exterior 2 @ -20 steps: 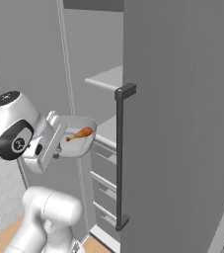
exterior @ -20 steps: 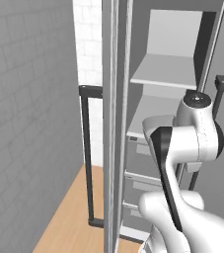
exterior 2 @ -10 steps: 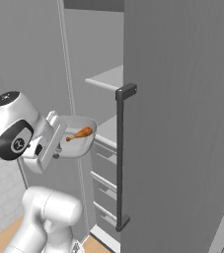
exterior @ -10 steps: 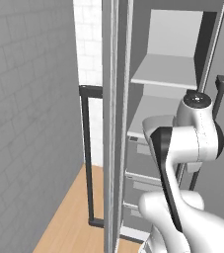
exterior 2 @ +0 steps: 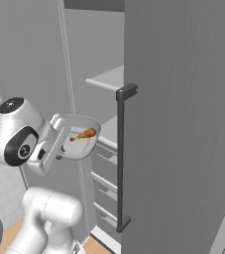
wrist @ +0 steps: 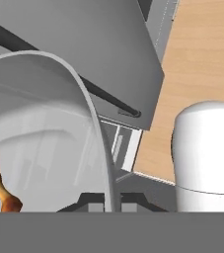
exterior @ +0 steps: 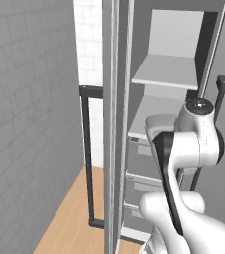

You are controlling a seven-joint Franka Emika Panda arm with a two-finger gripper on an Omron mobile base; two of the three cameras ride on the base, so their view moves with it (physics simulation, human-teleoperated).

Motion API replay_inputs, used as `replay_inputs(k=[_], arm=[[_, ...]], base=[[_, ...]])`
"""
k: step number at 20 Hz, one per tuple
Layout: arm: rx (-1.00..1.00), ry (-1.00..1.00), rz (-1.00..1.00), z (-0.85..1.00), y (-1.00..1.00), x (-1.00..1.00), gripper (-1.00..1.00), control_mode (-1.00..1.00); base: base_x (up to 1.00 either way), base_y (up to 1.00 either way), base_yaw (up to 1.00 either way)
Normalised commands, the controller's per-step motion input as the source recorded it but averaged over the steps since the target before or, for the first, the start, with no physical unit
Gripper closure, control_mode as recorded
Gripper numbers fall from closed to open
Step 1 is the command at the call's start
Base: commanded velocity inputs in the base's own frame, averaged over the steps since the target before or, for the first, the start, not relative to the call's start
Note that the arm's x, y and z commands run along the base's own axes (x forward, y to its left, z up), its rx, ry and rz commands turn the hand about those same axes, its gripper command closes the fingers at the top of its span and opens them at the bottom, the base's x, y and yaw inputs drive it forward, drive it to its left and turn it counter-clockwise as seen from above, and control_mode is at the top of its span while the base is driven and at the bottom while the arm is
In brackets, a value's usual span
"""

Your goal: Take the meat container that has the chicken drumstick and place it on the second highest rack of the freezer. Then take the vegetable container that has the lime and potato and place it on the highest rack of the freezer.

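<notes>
A wooden floor (exterior: 69,213) runs between a grey tiled wall (exterior: 29,124) and the open freezer (exterior 2: 183,124), whose door (exterior: 111,124) stands edge-on in the left base view with its black bar handle (exterior: 87,154) beyond it. Inside, the highest rack (exterior: 166,72) and the second highest rack (exterior: 151,111) sit above grey drawers (exterior 2: 106,168).

The white meat container (exterior 2: 79,136) is held in the air in front of the freezer's shelves, level with the second highest rack and short of it. The chicken drumstick (exterior 2: 84,134) lies inside it, its pale bone end pointing back toward the arm. In the hand view the container's thin rim (wrist: 91,128) rises between the finger tips of the gripper (wrist: 108,200), which is clamped on that rim.
</notes>
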Motion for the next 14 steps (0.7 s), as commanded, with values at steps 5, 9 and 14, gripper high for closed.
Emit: replay_inputs(k=[5, 9, 14], arm=[[0.04, -0.03, -0.18, -0.25, -0.03, 0.55, 1.00, -1.00], [0.00, -0.01, -0.15, -0.23, -0.14, 0.63, 1.00, -1.00], [0.01, 0.00, -0.19, -0.22, -0.16, 0.40, 1.00, -1.00]], base=[[0.00, 0.00, 0.00], [0.00, 0.00, 0.00], [0.00, 0.00, 0.00]])
